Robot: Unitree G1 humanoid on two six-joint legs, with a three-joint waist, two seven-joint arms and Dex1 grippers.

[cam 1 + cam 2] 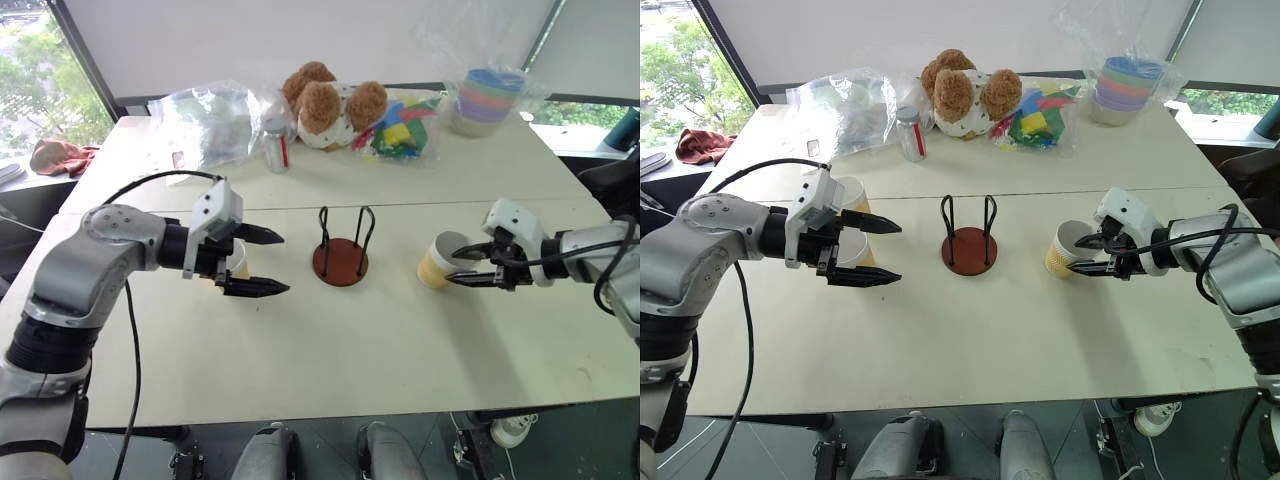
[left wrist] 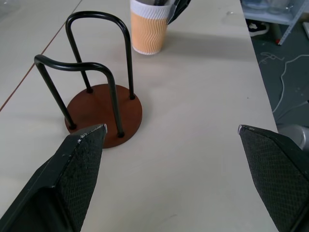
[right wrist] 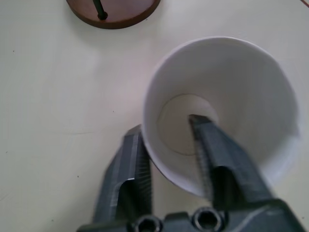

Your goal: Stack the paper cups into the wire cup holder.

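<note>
My right gripper (image 3: pixel 166 145) pinches the pale yellow-tan paper cup's (image 3: pixel 219 116) wall, one finger inside, for lifting toward the black-looped wire cup holder (image 1: pixel 341 250); my left gripper (image 1: pixel 262 262) waits spread wide.

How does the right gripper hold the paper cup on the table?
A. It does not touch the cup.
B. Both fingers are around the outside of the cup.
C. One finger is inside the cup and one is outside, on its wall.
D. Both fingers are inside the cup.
C: in the right wrist view the right gripper pinches the wall of the paper cup, one finger inside and one outside.
</note>
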